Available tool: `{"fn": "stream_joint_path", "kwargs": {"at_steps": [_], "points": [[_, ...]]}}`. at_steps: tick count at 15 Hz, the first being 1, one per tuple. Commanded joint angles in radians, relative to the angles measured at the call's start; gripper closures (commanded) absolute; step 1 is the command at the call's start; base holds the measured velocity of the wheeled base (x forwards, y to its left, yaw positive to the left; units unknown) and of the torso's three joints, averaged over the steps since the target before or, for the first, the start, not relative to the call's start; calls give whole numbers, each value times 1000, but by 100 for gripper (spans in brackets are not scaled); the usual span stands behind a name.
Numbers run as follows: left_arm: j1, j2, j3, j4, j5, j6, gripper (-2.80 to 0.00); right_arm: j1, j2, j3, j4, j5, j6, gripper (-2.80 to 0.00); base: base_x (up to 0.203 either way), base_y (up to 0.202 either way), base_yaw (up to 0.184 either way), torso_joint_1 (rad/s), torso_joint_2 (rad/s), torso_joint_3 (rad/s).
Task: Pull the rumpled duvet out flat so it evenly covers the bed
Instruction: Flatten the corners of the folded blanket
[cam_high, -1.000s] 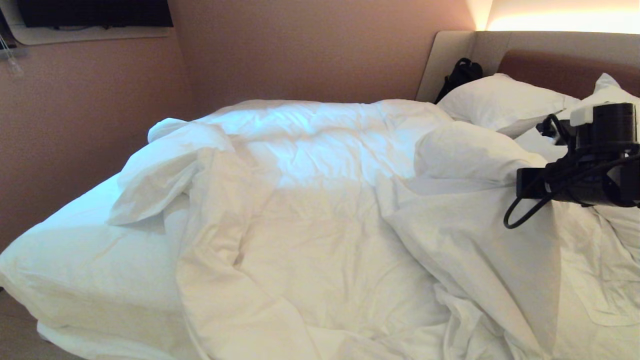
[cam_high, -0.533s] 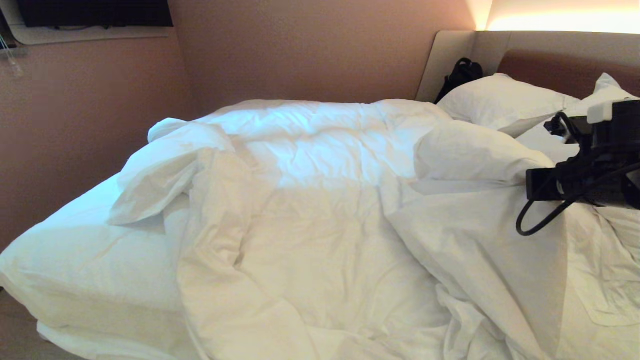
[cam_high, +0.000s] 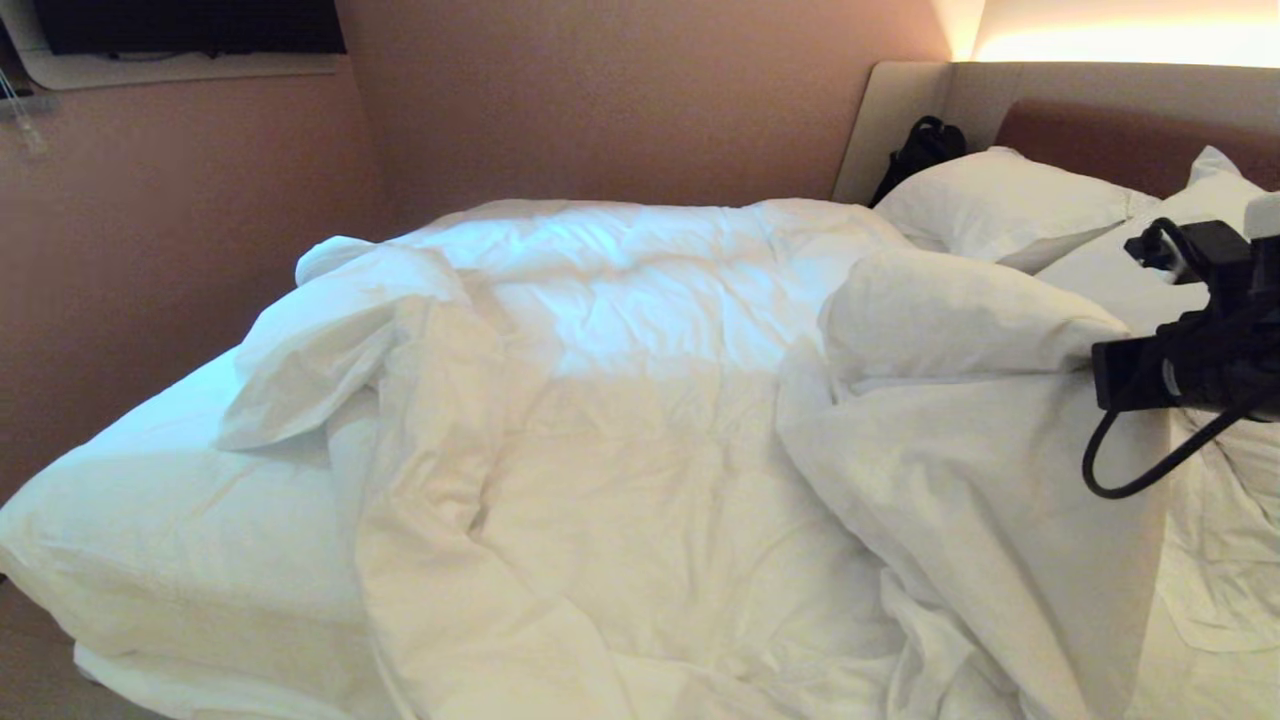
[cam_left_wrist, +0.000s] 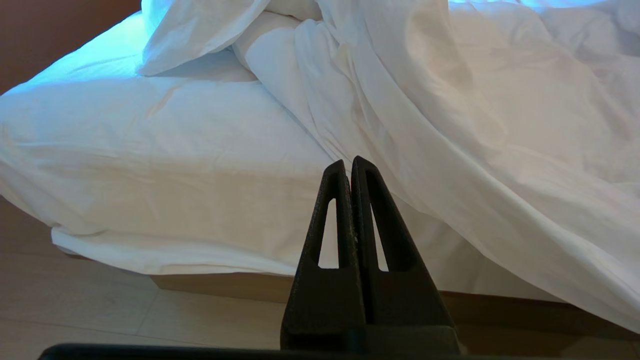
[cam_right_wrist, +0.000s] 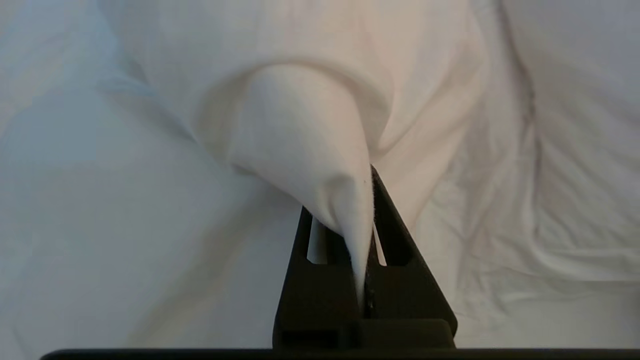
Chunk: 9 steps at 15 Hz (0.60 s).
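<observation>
One arm does the work in this bedroom: the right gripper, its jaws pinched tight on a cone of white cloth, holds a raised fold of the duvet at the right side of the bed, near the pillows. The wrist camera shows the fabric drawn into a taut point that vanishes between the closed fingers. The left gripper hangs low by the near left corner of the mattress, fingers pressed together and holding nothing.

Rumpled and bunched, the duvet lies heaped across the middle and right of the mattress, spilling over the near edge, while the fitted sheet stays bare at the left end. A folded-back flap sits at the far left.

Risk lies in the thin grip. Only a narrow tuck of cover appears to be clamped, so a firm tug could slip the cloth free, or drag the cover while the filling lags behind. Pulling from one point may also twist the quilt rather than spread it, and leave the left end uncovered. A black bag rests in the far corner by the headboard.
</observation>
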Motion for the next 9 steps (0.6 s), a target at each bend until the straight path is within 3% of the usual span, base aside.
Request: {"fn": "stream_joint_path", "kwargs": {"at_steps": [1,5,9], "points": [[1,0,0,0,-1,0,0,-9,-30,-4,87,-9,-18,0,0,0,0,0,0,0],[1,0,0,0,0,0,0,-46,-84,4,181,-17,-87,0,0,0,0,0,0,0],[1,0,0,0,-1,0,0,-51,-106,12,231,-18,-107,0,0,0,0,0,0,0]]}}
